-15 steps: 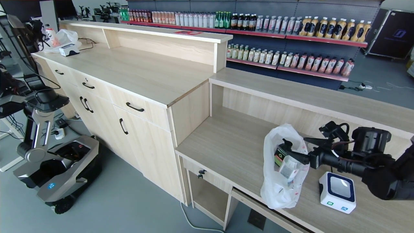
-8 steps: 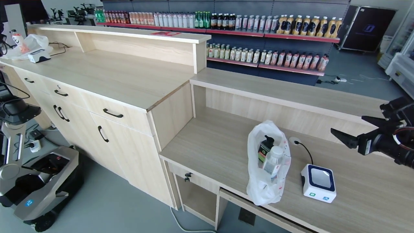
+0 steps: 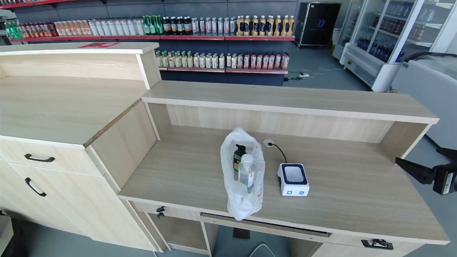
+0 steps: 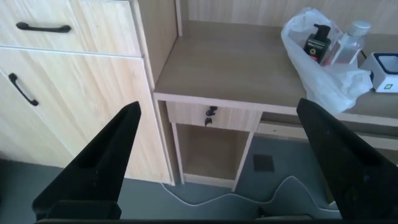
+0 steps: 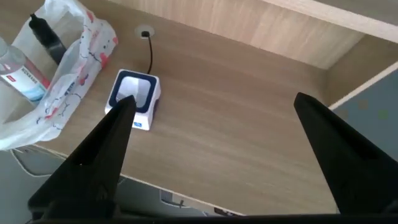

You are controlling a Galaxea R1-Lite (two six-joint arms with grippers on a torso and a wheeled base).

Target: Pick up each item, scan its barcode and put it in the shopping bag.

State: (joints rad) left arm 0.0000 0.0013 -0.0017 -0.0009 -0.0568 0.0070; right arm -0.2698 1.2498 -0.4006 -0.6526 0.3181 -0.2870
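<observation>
Shelves of drinks along the back wall, pale wood desk up front. Parked on that desk: shopping bag, mouth open, bottom sagging over the front edge, just beside the white scanner. Inside the bag, leaning together: clear bottle and dark pump bottle. Can't spot anything loose left to scan, so probably about done.

Handling-wise: thin floppy plastic on the bag, zero stiffness, likely to slump or slide off the edge if nudged. Best grabbed by the gathered rim, not the side. Clear bottle probably lightish, smooth and a bit slippery, so go for the body below the cap and squeeze gently. Pump bottle looks stiffer; grip the body, never the pump head.

Left claw: spread wide, holding nothing, off to the desk's left, well away from the bag. Right claw: also wide open and empty, out past the scanner toward the desk's right end.

Versus a second ago: whole head view swung around (camera move, not the stuff). Right claw back then right at the bag mouth, now pulled well clear. Bag and scanner still side by side.
</observation>
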